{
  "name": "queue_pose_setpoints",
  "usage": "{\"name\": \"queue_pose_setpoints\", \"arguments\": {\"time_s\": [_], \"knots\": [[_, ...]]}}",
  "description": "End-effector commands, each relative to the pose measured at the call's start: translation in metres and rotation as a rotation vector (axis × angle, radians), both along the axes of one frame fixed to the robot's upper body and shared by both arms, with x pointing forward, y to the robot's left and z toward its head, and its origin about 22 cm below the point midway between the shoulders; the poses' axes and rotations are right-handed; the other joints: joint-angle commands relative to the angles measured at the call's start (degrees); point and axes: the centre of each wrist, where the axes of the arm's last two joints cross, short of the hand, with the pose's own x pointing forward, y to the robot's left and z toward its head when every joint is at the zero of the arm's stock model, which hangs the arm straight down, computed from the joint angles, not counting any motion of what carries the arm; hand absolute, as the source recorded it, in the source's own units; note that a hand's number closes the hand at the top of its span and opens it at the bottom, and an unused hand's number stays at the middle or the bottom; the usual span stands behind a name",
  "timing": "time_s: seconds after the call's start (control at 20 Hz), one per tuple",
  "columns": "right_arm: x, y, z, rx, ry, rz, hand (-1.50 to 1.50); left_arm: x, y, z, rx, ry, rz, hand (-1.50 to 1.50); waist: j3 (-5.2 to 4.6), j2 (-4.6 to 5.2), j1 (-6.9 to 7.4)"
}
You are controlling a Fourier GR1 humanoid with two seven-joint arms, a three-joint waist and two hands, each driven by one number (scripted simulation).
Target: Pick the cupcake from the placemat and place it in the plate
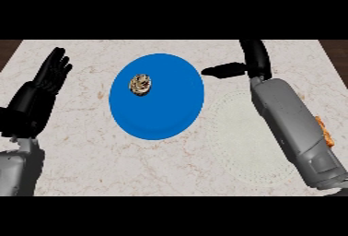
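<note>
Marble counter [81, 152] seen from above, described left to right. At the far left, the left robot hand [51, 69] rests open near the edge, fingers straight and pointing up, holding nothing. Next comes one round blue plate [163, 120]. One cupcake [141, 85] sits inside it, toward the upper left part, well clear of the rim. Just right of the plate's upper edge is the right robot hand [228, 70], fingers relaxed and pointing toward the plate, empty. Below it, the grey forearm lies across one pale placemat [234, 133], which has nothing visible on it.

The cupcake appears already delivered, so the step in hand looks like pulling away. Doing it well means lifting the right robot hand up and back without brushing the plate's rim.

Count: two robot hands, one plate, one cupcake, one placemat.
</note>
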Motion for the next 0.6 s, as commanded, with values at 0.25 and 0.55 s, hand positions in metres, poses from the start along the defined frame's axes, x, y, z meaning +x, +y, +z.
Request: {"name": "queue_pose_setpoints", "arguments": {"time_s": [0.25,0.55], "knots": [[-0.027,-0.093,0.004,-0.037,-0.014,0.023,-1.5,-0.019,0.005,-0.019,-0.015,0.006,0.014,0.0,-0.02,-0.21,-0.37],[-0.041,-0.114,-0.007,-0.105,-0.057,-0.014,-1.5,-0.013,0.004,-0.012,-0.009,0.019,0.001,0.0,-0.02,-0.12,-0.24]]}}
